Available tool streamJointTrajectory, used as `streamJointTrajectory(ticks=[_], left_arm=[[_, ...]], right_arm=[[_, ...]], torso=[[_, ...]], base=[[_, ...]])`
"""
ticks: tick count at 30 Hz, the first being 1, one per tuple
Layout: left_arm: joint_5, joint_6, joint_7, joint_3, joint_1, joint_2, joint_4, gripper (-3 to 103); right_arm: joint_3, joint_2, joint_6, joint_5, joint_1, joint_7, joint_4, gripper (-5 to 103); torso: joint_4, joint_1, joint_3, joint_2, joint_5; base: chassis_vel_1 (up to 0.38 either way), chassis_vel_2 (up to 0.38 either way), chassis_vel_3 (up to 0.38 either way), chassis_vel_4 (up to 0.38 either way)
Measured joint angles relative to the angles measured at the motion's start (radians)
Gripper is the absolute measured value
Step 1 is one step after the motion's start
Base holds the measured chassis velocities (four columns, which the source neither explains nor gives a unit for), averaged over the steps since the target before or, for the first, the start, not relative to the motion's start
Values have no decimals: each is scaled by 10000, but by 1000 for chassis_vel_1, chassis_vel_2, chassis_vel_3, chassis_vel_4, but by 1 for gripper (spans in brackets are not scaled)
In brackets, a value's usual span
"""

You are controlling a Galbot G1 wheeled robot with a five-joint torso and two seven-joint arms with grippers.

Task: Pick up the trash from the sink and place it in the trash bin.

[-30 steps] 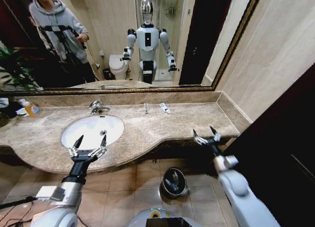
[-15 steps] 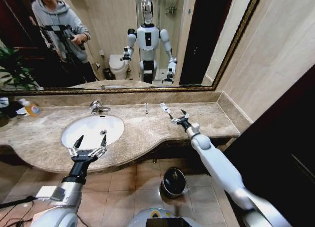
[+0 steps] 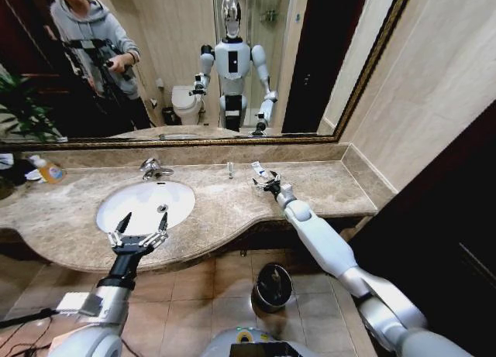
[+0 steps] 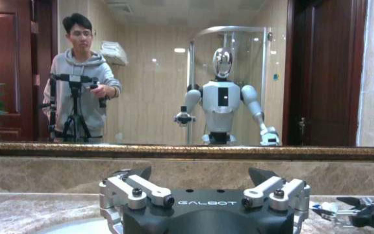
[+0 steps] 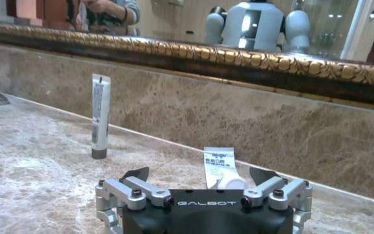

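From the head camera I see the right gripper [image 3: 265,184] stretched out over the beige-brown marble counter [image 3: 310,188], just right of the centre of the picture, close to the back wall under the gilt-framed mirror [image 3: 194,63]. Its fingers stand spread, gripping nothing. The white-blue sachet [image 3: 258,169] lies flat on the marble just beyond the fingertips, at roughly 11 o'clock from the gripper; I cannot tell whether a tip touches it.

On the right wrist camera the sachet [image 5: 220,168] sits dead ahead, between the two open fingers [image 5: 137,174] and just past them, its printed end toward the backsplash. A slim white tube with a dark cap [image 5: 99,116] stands upright on its cap, at 10 o'clock from the gripper [image 5: 202,175], well apart from it.

The left gripper [image 3: 139,227] hovers over the near rim of the white oval basin [image 3: 145,204], at 6 o'clock from the chrome tap [image 3: 153,169], fingers apart and empty. On the left wrist camera its jaws [image 4: 201,179] are splayed wide.

The small round black bin with a glossy rim [image 3: 273,286] sits on the tiled floor at 6 o'clock, below the counter edge. An orange-yellow bottle with a white top [image 3: 48,169] stands at the counter's far left, at 9 o'clock.
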Motion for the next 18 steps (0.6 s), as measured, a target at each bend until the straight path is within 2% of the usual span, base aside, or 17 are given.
streamJointTrajectory(ticks=[6,8,18], left_arm=[[0,0,0,0,0,-1,0,100],[0,0,0,0,0,0,0,100],[0,0,0,0,0,0,0,100]], right_arm=[[353,232,-12,-291,75,276,-403,100],[910,121,9,-254,-67,450,-675,100],[729,406,-29,188,252,200,-1111,100]], torso=[[2,0,0,0,0],[-4,0,0,1,0],[0,0,0,2,2]], base=[[0,0,0,0],[0,0,0,0],[0,0,0,0]])
